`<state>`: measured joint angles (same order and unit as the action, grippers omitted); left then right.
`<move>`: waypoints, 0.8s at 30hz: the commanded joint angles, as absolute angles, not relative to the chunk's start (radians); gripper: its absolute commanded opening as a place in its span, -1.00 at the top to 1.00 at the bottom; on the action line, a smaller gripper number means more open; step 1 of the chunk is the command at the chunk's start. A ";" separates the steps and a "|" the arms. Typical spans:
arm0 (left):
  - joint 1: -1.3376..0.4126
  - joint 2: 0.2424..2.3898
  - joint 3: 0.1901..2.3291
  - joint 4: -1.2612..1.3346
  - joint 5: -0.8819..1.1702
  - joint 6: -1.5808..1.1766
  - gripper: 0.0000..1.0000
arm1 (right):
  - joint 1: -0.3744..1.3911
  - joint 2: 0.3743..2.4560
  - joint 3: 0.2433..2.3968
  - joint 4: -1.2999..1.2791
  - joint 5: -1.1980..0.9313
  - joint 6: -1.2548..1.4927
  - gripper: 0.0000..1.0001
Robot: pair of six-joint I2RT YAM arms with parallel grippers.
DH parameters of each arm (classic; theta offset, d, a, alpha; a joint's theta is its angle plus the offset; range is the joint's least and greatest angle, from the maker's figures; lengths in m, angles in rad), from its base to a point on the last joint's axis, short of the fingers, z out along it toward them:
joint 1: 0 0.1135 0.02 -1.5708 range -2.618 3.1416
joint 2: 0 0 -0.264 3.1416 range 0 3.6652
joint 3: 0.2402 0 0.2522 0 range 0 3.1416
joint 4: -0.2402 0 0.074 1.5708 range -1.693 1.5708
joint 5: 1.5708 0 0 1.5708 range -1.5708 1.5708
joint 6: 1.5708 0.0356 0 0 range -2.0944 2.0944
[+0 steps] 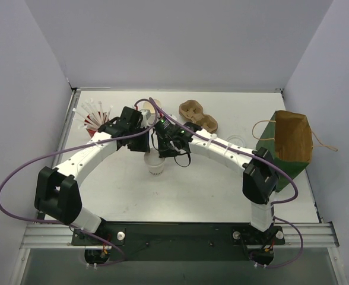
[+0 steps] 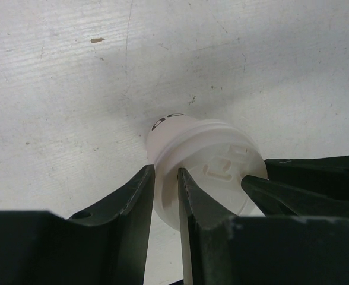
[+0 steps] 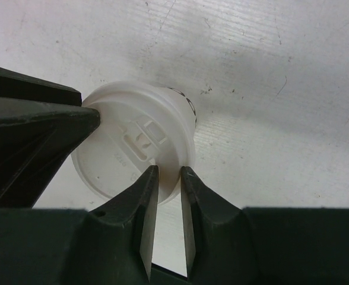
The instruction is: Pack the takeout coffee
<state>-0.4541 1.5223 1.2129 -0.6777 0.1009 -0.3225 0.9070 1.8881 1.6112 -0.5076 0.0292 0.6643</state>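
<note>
Left wrist view first: seeing the left end effector (image 2: 165, 173) squeezed down narrow, nipping the lid rim of the takeout coffee (image 2: 216, 163) between its fingers. Same deal on the right wrist cam: right end effector (image 3: 169, 171) pinched narrow onto another part of that lid rim. Looks upright, standing on the white surface (image 1: 210, 184), roughly mid-surface and a bit left of centre, tucked right between both end effectors. Further out, going by the top external cam: brown cup carrier (image 1: 198, 116) just past the right arm toward the far edge, red cup of straws (image 1: 94, 119) at the far left, green-and-brown paper bag (image 1: 293, 139) over at the right edge with its open mouth showing, well apart from the coffee.
</note>
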 commanded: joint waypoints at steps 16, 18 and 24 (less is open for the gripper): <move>-0.488 1.381 1.114 -0.703 0.106 -0.370 0.36 | 0.899 1.916 1.649 -0.491 0.046 0.551 0.64; -0.495 1.358 1.108 -0.707 0.104 -0.380 0.36 | 0.894 1.922 1.649 -0.459 0.028 0.517 0.64; -0.512 1.327 1.094 -0.712 0.100 -0.400 0.36 | 0.887 1.951 1.672 -0.408 -0.064 0.414 0.57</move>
<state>-0.4953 1.3693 1.0981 -0.7067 0.0868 -0.3744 0.8948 1.9179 1.6325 -0.4503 -0.0113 0.5053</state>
